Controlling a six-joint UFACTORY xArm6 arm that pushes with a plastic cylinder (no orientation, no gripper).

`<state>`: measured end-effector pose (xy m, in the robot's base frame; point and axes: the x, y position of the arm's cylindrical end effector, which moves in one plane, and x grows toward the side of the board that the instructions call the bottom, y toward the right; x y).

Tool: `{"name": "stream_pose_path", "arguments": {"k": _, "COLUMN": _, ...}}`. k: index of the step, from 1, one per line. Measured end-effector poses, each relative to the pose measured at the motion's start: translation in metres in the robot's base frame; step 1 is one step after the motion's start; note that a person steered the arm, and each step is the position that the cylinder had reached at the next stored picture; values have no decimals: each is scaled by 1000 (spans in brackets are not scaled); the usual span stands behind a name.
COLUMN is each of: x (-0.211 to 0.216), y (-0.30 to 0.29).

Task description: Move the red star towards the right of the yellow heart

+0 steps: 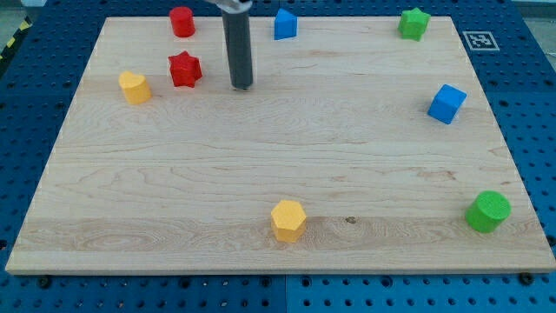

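The red star [184, 69] lies on the wooden board near the view's top left. The yellow heart [134, 88] lies just to its left and a little lower, with a small gap between them. My tip [241, 85] rests on the board to the right of the red star, a short way off and not touching it. The dark rod rises from the tip to the view's top edge.
A red cylinder [182, 21] sits above the star. A blue block [285, 24] is at top centre, a green star [414, 23] at top right, a blue cube [446, 103] at right, a green cylinder [488, 211] at bottom right, a yellow hexagon [287, 220] at bottom centre.
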<state>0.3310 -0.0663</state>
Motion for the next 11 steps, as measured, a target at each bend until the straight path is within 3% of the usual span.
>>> {"name": "stream_pose_path", "arguments": {"k": 3, "x": -53, "y": -24}}
{"name": "stream_pose_path", "arguments": {"k": 5, "x": -58, "y": -108}}
{"name": "stream_pose_path", "arguments": {"k": 6, "x": -57, "y": -109}}
{"name": "stream_pose_path", "arguments": {"k": 9, "x": -17, "y": -50}}
{"name": "stream_pose_path", "arguments": {"k": 11, "x": 36, "y": -48}}
